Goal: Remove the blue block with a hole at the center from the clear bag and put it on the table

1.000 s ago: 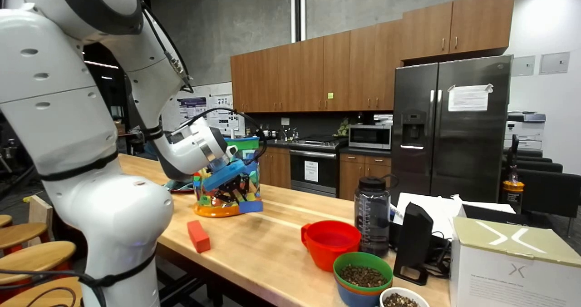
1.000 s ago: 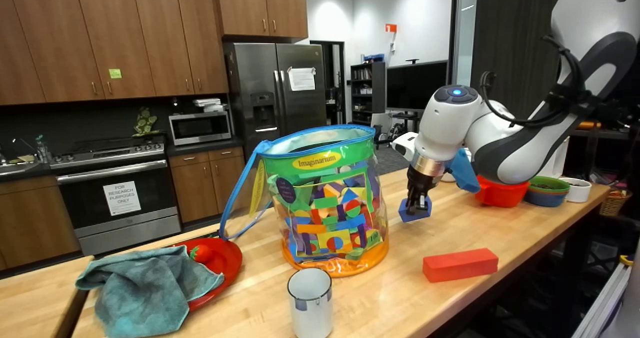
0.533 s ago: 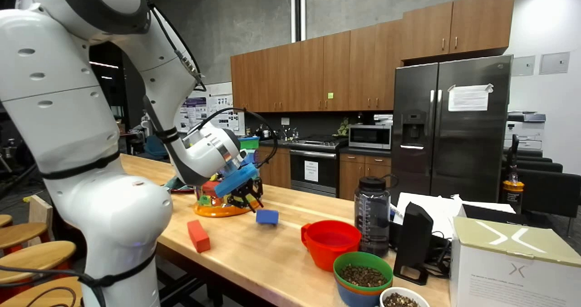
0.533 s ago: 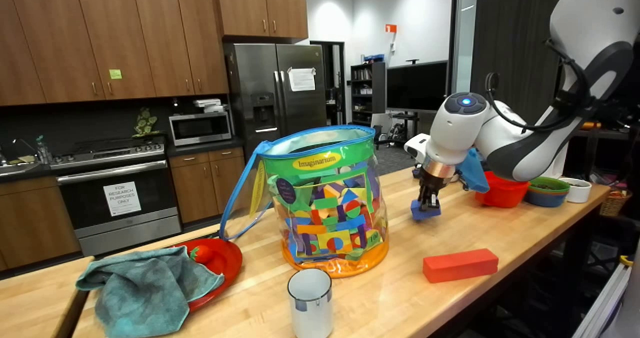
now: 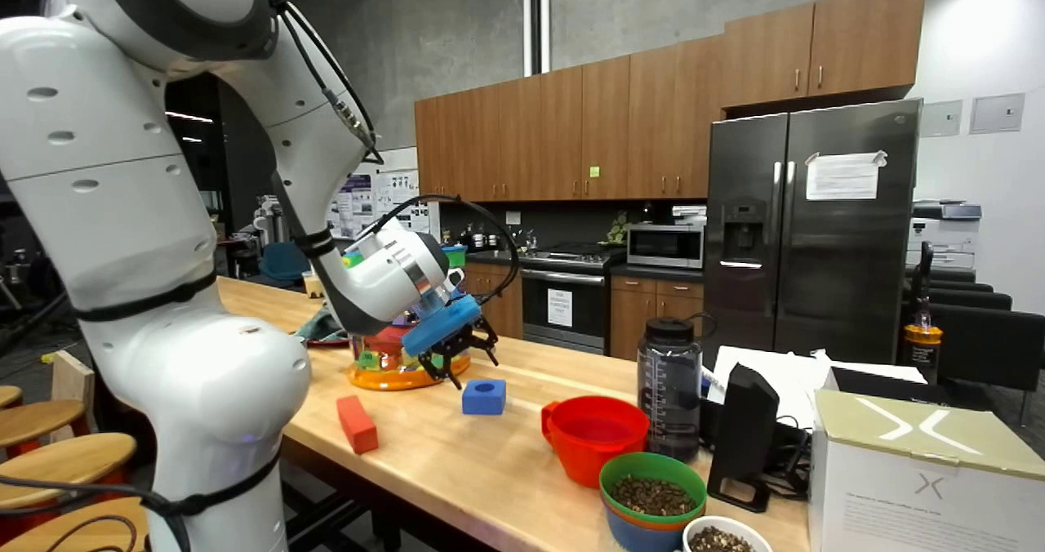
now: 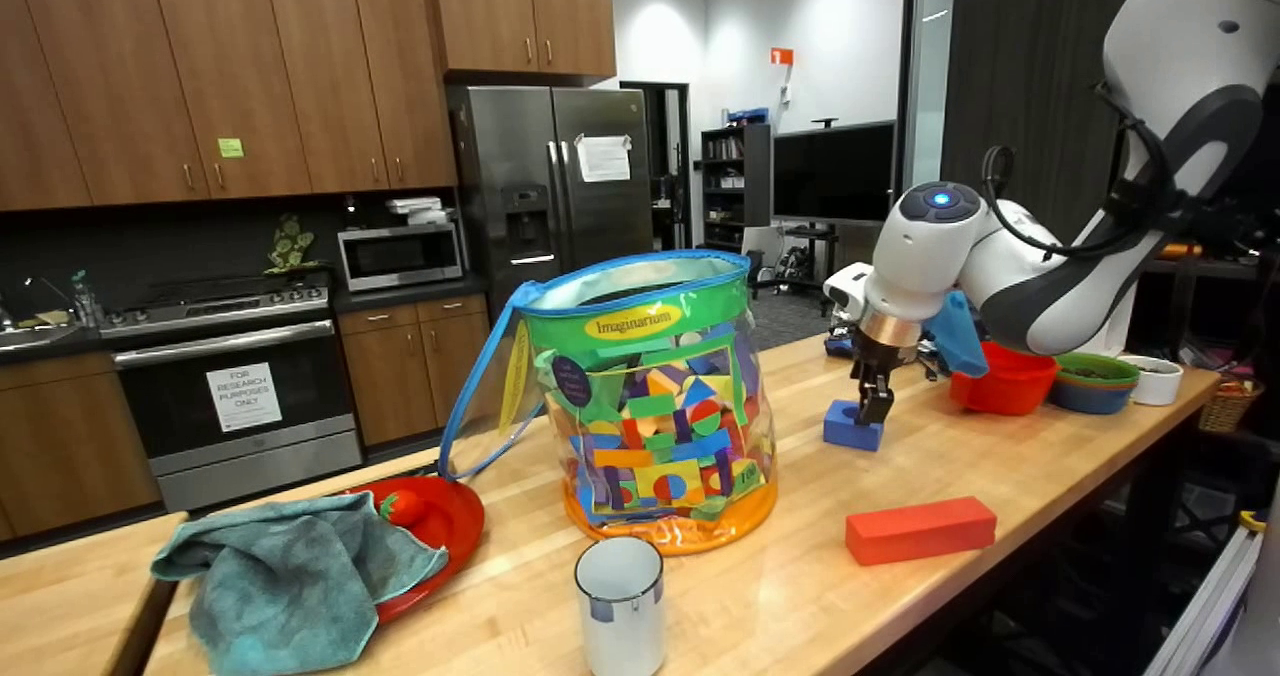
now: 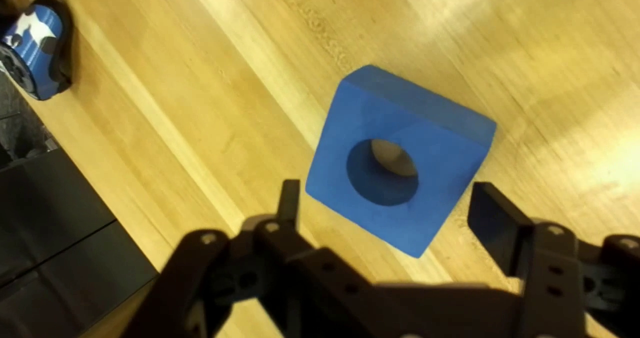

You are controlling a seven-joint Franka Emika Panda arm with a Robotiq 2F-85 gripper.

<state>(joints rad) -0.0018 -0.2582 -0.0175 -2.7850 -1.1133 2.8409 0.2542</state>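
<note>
The blue block (image 7: 445,163) rests flat on the wooden table (image 6: 760,596), its round hole facing up. In both exterior views the block (image 5: 483,402) (image 6: 850,435) lies beside the clear bag, on the red bowl's side. My gripper (image 7: 386,184) is open just above it, the fingers (image 7: 288,203) spread wide to either side, with wood visible between the block and each finger. An exterior view also shows the open gripper (image 5: 476,374) over the block. The clear bag (image 6: 650,406), full of coloured blocks, stands upright with its top open; the arm partly hides it in an exterior view.
A red-orange block (image 6: 920,530) lies near the table edge. A red bowl (image 5: 594,438), stacked bowls (image 5: 653,495) and a dark bottle (image 5: 669,389) stand past the blue block. Beyond the bag are a white mug (image 6: 620,606), a towel (image 6: 290,566) and a red plate (image 6: 462,526).
A second ago the gripper was shut on the blue block above the table. It has moved away from the bag toward the red bowl and opened; the block now lies on the table.
</note>
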